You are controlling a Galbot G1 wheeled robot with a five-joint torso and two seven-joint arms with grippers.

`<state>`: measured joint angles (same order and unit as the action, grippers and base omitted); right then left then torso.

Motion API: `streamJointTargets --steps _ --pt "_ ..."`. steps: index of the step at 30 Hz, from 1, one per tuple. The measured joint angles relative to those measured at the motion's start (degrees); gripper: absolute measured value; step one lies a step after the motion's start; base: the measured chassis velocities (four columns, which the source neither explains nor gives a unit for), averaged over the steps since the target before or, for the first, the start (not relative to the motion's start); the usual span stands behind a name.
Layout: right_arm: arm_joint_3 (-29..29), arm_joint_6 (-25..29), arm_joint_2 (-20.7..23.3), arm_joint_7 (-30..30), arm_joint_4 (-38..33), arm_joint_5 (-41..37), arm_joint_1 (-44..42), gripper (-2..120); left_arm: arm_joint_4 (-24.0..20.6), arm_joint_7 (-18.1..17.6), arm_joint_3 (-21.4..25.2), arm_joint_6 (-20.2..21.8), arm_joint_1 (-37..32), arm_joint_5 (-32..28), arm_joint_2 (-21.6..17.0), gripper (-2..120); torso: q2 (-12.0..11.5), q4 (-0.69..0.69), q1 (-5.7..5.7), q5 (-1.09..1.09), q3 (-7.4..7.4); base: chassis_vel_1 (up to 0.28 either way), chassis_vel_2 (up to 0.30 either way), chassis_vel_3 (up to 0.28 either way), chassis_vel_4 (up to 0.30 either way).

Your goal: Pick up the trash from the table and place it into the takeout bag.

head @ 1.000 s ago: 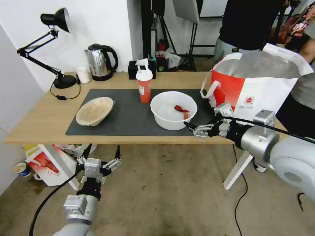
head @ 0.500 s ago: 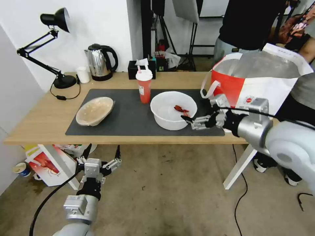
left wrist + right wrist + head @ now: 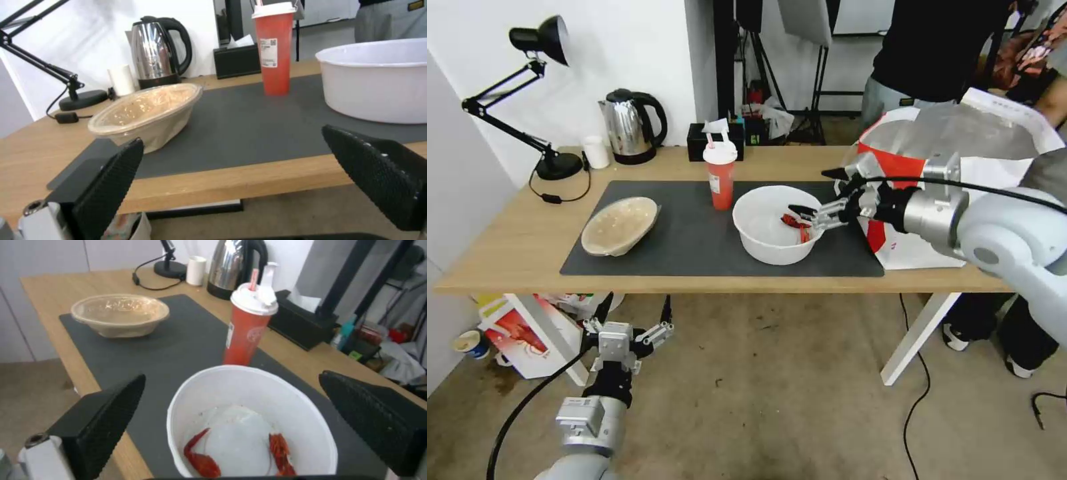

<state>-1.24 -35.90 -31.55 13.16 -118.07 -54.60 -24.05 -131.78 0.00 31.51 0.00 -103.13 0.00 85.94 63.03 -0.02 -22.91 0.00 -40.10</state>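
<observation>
Cup [image 3: 720,175] behind bowl [image 3: 777,227] on mat [image 3: 694,243]

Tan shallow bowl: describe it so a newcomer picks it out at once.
On the long light-wood table, look at the dark-grey mat. At its end nearest the black desk lamp sits the shallow tan bowl, upright. Unlike the large round white bowl and red lidded cup, it is tan and low.

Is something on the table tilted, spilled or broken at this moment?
No: the shallow tan bowl stands on its base on the dark-grey mat, its opening facing up. The red cup stands upright and the white bowl sits level, red scraps inside. I see no spill on the table.
</observation>
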Motion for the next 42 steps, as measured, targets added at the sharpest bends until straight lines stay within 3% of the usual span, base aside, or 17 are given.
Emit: streamJointTargets --steps 21,25,28,36,42 --pt "-21.8 -2.6 -8.6 11.9 15.2 3.6 29.1 100 0.0 0.0 0.0 0.0 0.0 0.0 0.0 100 0.0 0.02 -0.01 -0.01 -0.01 0.000 0.000 0.000 0.000" --pt "-23.2 -2.7 -9.2 12.7 16.2 3.9 31.0 100 0.0 0.0 0.0 0.0 0.0 0.0 0.0 100 0.0 0.04 -0.01 -0.03 -0.01 0.000 0.000 0.000 0.000" --pt "-24.5 -2.9 -9.5 12.5 16.4 3.5 32.0 100 0.0 0.0 0.0 0.0 0.0 0.0 0.0 100 0.0 -0.02 -0.01 0.02 -0.01 0.000 0.000 0.000 0.000" --pt "-39.8 -5.1 -13.5 4.6 14.6 -5.3 41.6 100 0.0 0.0 0.0 0.0 0.0 0.0 0.0 100 0.0 0.02 -0.01 -0.01 0.00 0.000 0.000 0.000 0.000" --pt "-44.9 -5.5 -13.8 3.2 13.1 -7.2 43.3 100 0.0 0.0 0.0 0.0 0.0 0.0 0.0 100 0.0 0.02 -0.01 0.03 -0.01 0.000 0.000 0.000 0.000"
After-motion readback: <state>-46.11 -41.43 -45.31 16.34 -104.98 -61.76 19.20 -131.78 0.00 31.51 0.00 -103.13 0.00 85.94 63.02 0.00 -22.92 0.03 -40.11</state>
